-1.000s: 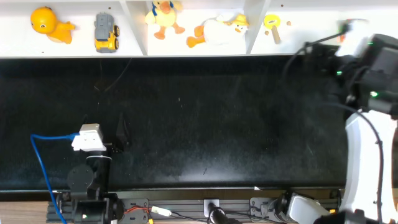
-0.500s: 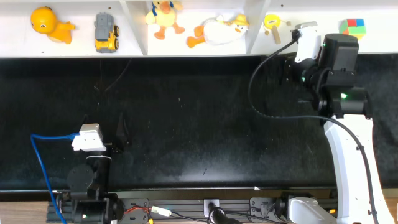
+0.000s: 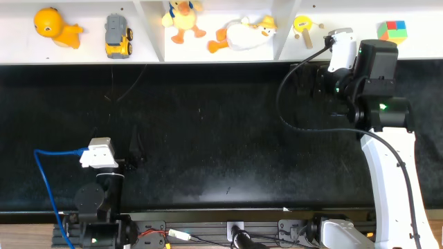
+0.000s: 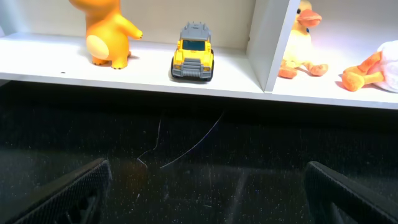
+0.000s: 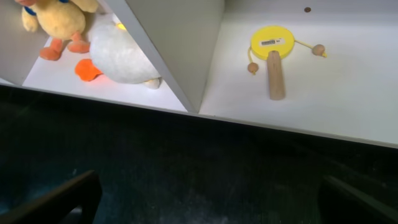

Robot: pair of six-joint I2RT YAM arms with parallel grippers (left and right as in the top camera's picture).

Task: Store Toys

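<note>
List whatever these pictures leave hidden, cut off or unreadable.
- Orange duck: head cut off by the left wrist view's edge.
- Yellow plush duck: head cut off by the right wrist view's edge; the top view crops it too.
- White plush duck: its head end is hidden behind the shelf divider in the right wrist view.
- Rattle drum: its label print is too small to read.

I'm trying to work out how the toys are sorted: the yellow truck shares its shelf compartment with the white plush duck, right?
Not quite. The yellow truck shares its compartment with the orange duck, not the white plush duck, as the left wrist view shows. The white plush duck lies in the next compartment, beyond a divider.
</note>
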